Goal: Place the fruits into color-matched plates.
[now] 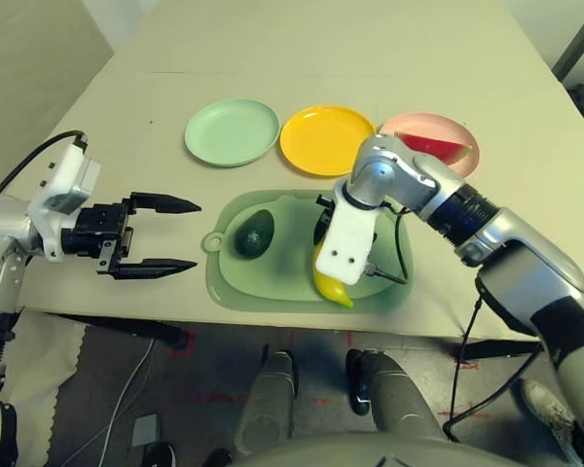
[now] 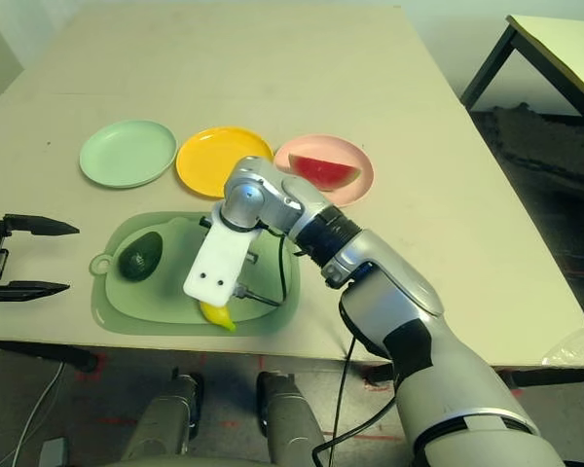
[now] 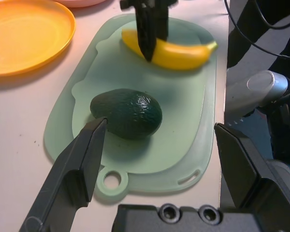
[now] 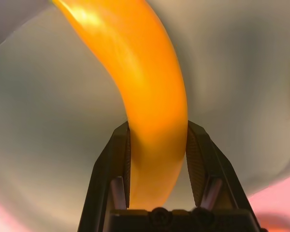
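right hand (image 4: 157,159) pinches banana (image 4: 145,87); avocado (image 1: 255,233) lies beside it.

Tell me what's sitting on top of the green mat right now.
On the green mat lie the avocado and the banana, which the right gripper has clamped. The arm covers most of the banana in the right head view.

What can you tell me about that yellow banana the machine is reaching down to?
The banana is a small curved toy of smooth, glossy yellow plastic with a slightly greenish tip. It lies flat on the pale green mat, near the edge closest to the robot, apart from the dark green avocado on the same mat. The right claw points steeply down onto it, its two black fingers pressed against either side of its middle. It has not been lifted to the yellow plate.
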